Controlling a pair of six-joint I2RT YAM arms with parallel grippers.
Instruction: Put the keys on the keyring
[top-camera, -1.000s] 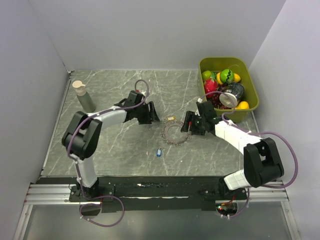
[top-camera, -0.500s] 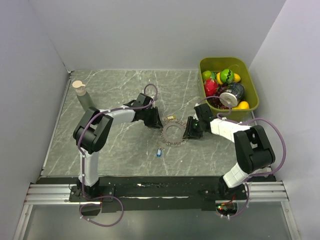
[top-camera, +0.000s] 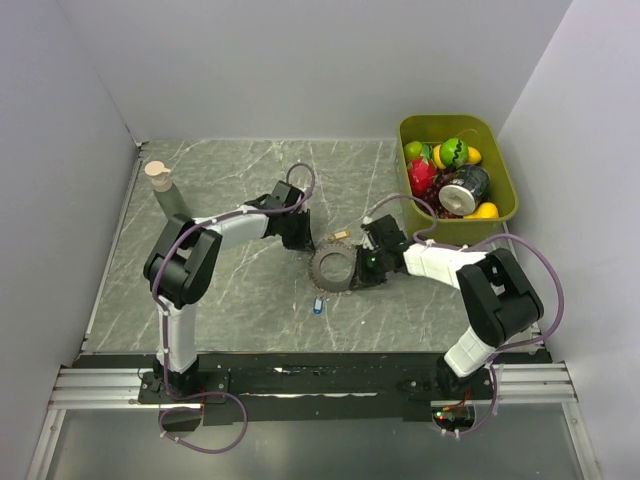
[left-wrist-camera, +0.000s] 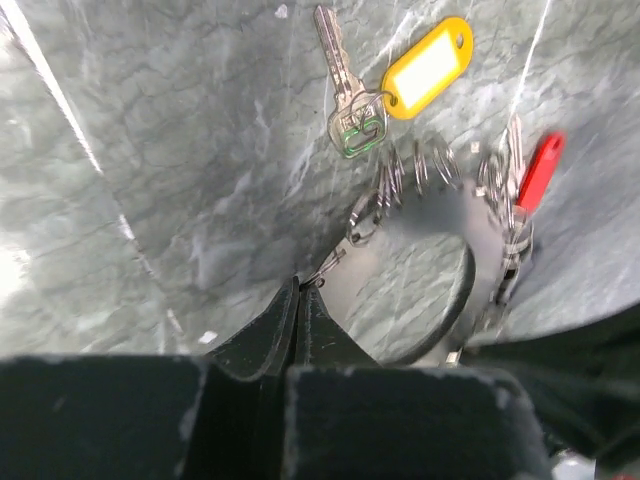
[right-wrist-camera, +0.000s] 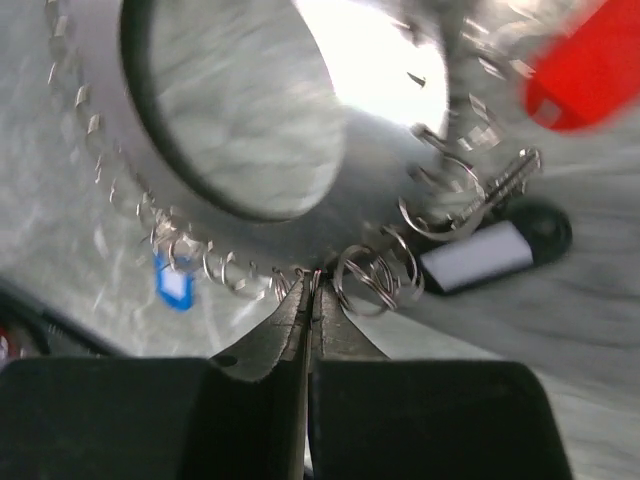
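Since a sec ago left pincer (top-camera: 308, 247) & right pincer (top-camera: 360, 267) snapped closed; we see both clenched on keyring (top-camera: 318, 271) edges mid-frame, blue key (top-camera: 317, 305) loose below on surface (top-camera: 220, 290).

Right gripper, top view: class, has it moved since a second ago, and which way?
Yes. The right gripper has shifted left, away from the green bin, and is now shut on the edge of the keyring.

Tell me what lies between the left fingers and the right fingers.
The keyring alone; the left fingers and right fingers nip its fringe from opposite sides. The top view shows it.
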